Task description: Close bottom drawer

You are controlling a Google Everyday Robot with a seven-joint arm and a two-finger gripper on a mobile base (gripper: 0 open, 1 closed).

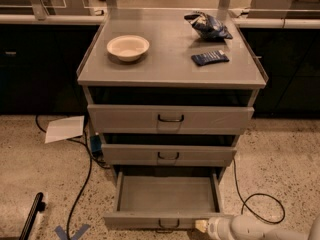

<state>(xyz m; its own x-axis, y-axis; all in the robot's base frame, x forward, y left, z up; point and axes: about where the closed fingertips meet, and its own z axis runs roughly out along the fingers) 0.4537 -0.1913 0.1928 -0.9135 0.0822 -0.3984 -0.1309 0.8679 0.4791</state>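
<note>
The bottom drawer (167, 196) of the grey cabinet is pulled far out, showing its plain grey tray. Its narrow front panel (150, 220) lies near the frame's lower edge, with the small dark wire handle (168, 227) at its middle. My gripper (201, 226) comes in from the lower right on a white arm (250, 228). Its pale tip sits at the right part of the drawer's front panel, just right of the handle. The middle drawer (168, 154) and top drawer (170, 118) above are pushed in.
A white bowl (128, 47), a blue bag (207, 25) and a dark blue packet (210, 58) lie on the cabinet top. Black cables (82, 184) run over the speckled floor on both sides. A sheet of paper (65, 128) lies at left. A black object (33, 215) is at lower left.
</note>
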